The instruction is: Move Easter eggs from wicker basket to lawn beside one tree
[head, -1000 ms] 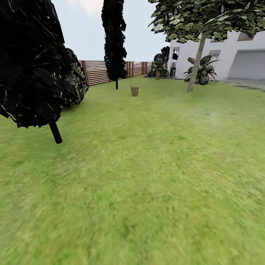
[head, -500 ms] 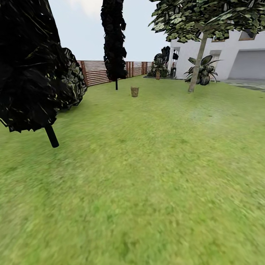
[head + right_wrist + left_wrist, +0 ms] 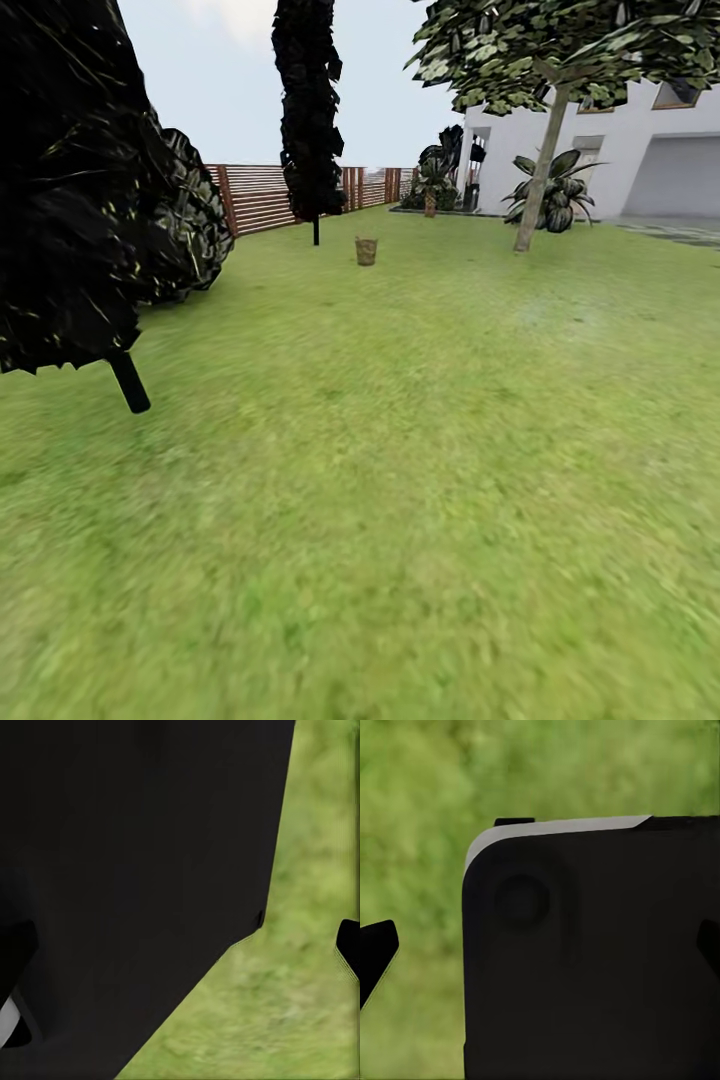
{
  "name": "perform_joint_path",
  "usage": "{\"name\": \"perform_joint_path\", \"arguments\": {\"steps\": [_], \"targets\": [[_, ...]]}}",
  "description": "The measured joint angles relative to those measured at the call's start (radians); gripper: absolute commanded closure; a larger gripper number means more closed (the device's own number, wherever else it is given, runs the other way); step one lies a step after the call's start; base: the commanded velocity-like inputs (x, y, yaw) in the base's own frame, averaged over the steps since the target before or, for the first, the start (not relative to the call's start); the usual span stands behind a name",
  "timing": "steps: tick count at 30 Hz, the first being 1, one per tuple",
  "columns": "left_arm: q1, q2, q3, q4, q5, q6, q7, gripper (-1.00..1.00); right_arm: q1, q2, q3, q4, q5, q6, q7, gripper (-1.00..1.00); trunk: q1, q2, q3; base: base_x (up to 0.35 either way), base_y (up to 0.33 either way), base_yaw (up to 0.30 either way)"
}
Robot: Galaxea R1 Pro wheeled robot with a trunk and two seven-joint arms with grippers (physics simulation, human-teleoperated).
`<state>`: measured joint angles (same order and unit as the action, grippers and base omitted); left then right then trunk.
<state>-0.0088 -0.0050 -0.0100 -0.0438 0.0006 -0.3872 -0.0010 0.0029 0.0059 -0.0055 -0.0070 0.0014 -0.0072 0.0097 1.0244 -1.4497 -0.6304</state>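
Observation:
Far ahead on the lawn stands the small tan wicker basket; at this distance I cannot make out any eggs in it. Right of it rises the tree, a pale straight trunk under blocky green leaves. In the left wrist view my left gripper is open, its dark fingertips at the picture's two sides, with a black part of my own body in front and grass behind. My right gripper also stands open over grass, one fingertip showing beside the same black body.
A black-foliaged conifer looms close on the left with its thin trunk. A second dark conifer stands near the brown slatted fence. Palms and the white house lie at the back right.
The whole head view has crept forward: the near conifer and its trunk slid left and down in the picture. The basket and tree have barely shifted.

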Motion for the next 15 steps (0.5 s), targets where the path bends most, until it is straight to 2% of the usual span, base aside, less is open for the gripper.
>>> {"name": "perform_joint_path", "arguments": {"steps": [15], "targets": [[0.000, 0.000, 0.000, 0.000, 0.001, -0.001, 0.000, -1.00, 0.000, 0.000, 0.002, 0.001, 0.000, 0.000, 0.000, -1.00, 0.000, 0.000, 0.000, 0.341, 0.000, 0.000]]}}
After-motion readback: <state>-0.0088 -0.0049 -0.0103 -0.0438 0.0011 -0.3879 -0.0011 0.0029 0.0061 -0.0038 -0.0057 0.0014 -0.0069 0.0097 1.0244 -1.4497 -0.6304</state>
